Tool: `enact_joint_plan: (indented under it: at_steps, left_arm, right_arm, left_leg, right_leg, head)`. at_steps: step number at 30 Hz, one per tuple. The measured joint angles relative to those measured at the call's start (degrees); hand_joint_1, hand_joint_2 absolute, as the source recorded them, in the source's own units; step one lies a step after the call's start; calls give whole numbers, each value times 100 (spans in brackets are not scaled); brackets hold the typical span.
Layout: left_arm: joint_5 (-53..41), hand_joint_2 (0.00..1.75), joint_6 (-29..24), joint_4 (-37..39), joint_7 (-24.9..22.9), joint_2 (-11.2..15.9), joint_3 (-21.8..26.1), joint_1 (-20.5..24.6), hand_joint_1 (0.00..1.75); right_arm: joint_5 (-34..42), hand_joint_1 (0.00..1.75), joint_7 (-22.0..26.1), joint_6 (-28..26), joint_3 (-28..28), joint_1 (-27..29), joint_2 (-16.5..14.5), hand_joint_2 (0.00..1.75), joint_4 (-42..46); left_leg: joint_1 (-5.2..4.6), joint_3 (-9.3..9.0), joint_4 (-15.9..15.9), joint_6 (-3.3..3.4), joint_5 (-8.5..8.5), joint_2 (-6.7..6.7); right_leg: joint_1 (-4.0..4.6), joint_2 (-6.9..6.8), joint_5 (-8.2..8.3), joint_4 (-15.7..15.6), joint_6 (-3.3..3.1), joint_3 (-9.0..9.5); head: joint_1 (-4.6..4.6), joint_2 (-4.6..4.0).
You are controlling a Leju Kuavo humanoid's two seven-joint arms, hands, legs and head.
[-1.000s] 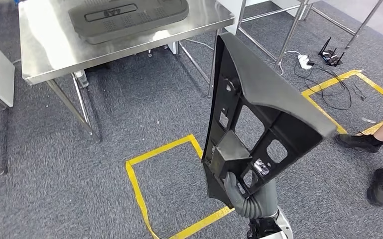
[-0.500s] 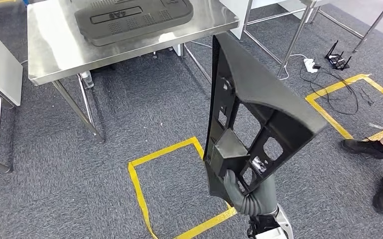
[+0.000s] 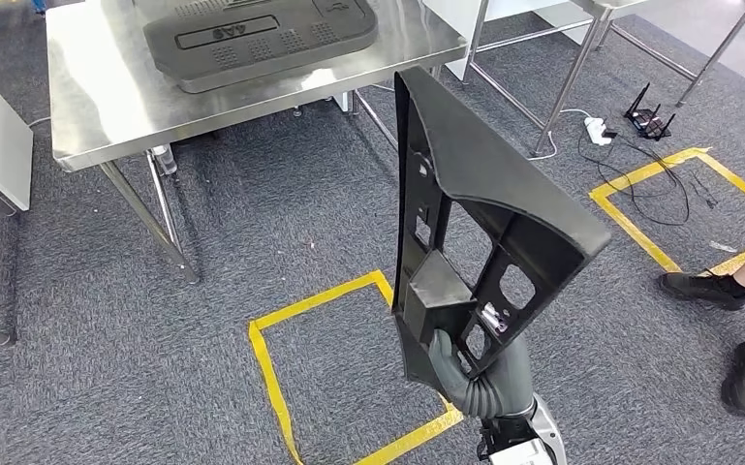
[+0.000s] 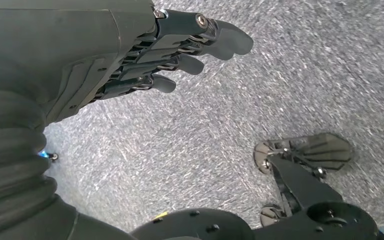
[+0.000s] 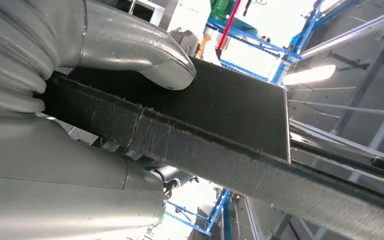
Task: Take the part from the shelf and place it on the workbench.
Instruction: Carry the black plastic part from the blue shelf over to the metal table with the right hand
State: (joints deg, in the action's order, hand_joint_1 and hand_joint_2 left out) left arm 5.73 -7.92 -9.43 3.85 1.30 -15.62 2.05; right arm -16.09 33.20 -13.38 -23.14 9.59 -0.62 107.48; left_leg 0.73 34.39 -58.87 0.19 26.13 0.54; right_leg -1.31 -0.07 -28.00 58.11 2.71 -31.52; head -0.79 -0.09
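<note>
Black ribbed plastic part, long, with cut-out windows, upright in right hand gripping low end, above grey carpet. Left hand empty, fingers apart. Steel workbench carries dark panel; lettering unreadable.

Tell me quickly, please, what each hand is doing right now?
Left hand: open, holding nothing, fingers apart above the carpet.
Right hand: grips the black plastic part.
</note>
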Motion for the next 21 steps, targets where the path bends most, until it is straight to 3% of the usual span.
enact_joint_plan:
  at_steps: [2,4,5,6,7,9,11,13,16,17,19,21]
  left_arm:
    - [-1,175,4,-1,4,-3,1,2,0]
    - [-3,175,7,-1,5,-3,2,5,0]
    - [-7,175,9,-1,4,-3,2,4,0]
    - [-9,175,11,-1,4,-4,2,3,0]
    - [-13,175,14,-1,4,-7,1,2,0]
    - [-17,175,18,-2,4,-18,1,4,0]
    - [-19,175,20,-3,4,-30,0,6,0]
    - [-19,175,15,-3,4,-34,-1,3,0]
    - [-20,175,7,-5,4,-27,-1,4,0]
    - [-20,175,5,-5,4,-26,-1,5,0]
    - [-20,175,5,-5,4,-31,-2,4,0]
    - [-20,175,5,-4,1,-31,-3,-7,0]
  right_arm:
    - [1,175,0,-3,-2,-3,-1,175,-1]
    - [3,175,-1,-7,-3,-4,3,175,-12]
    - [4,175,-2,-8,-3,-2,5,175,-24]
    - [4,175,-5,-8,-3,-1,7,175,-34]
    - [5,175,-9,-9,-3,-1,8,175,-42]
    - [5,175,-16,-10,-3,-4,8,175,-46]
    - [5,175,-20,-12,-2,-6,7,175,-46]
    - [6,175,-22,-15,0,-3,7,175,-46]
    - [5,175,-22,-23,2,-2,3,175,-46]
    - [5,175,-22,-27,2,-2,-1,175,-46]
    - [6,175,-22,-37,2,-4,-4,175,-49]
    - [7,175,-22,-44,2,2,-5,175,-57]
  left_leg:
    - [13,-24,27,86,-3,-1]
    - [-6,-26,27,132,15,0]
    - [-15,-30,27,142,24,3]
    - [-24,-39,26,150,33,9]
    - [-29,-55,26,150,43,18]
    - [-34,-94,26,137,68,42]
    - [-58,-115,21,91,106,60]
    - [-69,-120,28,32,130,64]
    - [-54,-90,-86,-64,220,30]
    - [-46,10,-310,-95,330,14]
    - [-19,380,-1028,-144,616,-5]
    - [11,709,-1527,-181,705,-9]
  right_leg:
    - [10,-2,-208,459,-16,-246]
    - [16,0,-488,1269,-61,-688]
    - [17,0,-554,1561,-59,-867]
    - [17,0,-527,1641,-35,-945]
    - [18,0,-409,1479,3,-901]
    - [29,-1,-54,682,55,-563]
    - [55,-1,167,79,26,-271]
    - [86,0,197,-25,-35,-210]
    - [12,-4,204,-91,-126,-119]
    - [-20,-9,194,-114,-159,-69]
    - [-24,-18,152,-122,-214,-6]
    - [-29,-10,104,-121,-226,46]
  head:
    - [19,0]
    - [36,0]
    - [38,0]
    - [39,0]
    - [39,0]
    - [42,0]
    - [38,0]
    - [34,0]
    - [20,0]
    - [5,0]
    - [-22,0]
    - [-24,0]
